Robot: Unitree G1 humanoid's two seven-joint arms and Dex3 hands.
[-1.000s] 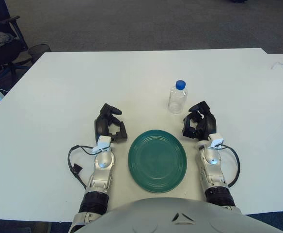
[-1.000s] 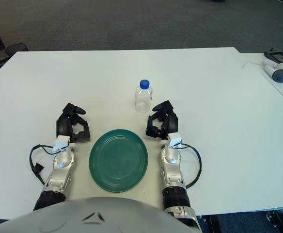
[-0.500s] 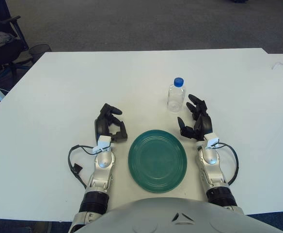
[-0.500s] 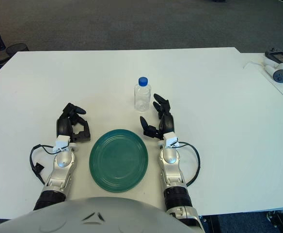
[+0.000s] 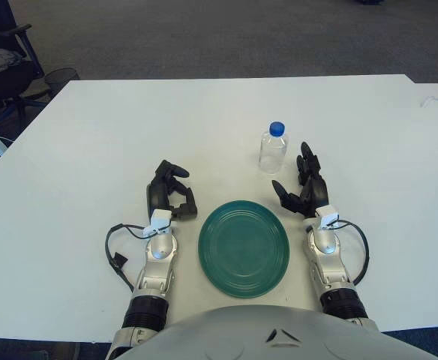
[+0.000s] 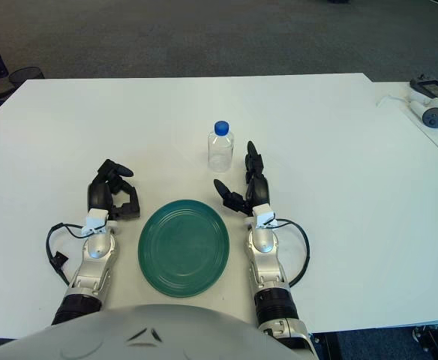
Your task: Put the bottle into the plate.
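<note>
Currently right robot hand (image 5: 303,187) spread, empty, just right of bottle (image 5: 273,148), not touching; bottle upright mid-table; green plate (image 5: 244,247) near front edge; left robot hand (image 5: 168,196) curled, empty, left of plate.

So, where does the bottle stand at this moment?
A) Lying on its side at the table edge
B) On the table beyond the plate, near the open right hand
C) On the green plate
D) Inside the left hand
B: the bottle stands upright on the white table, beyond the plate, with the right hand open beside it and not touching.
</note>
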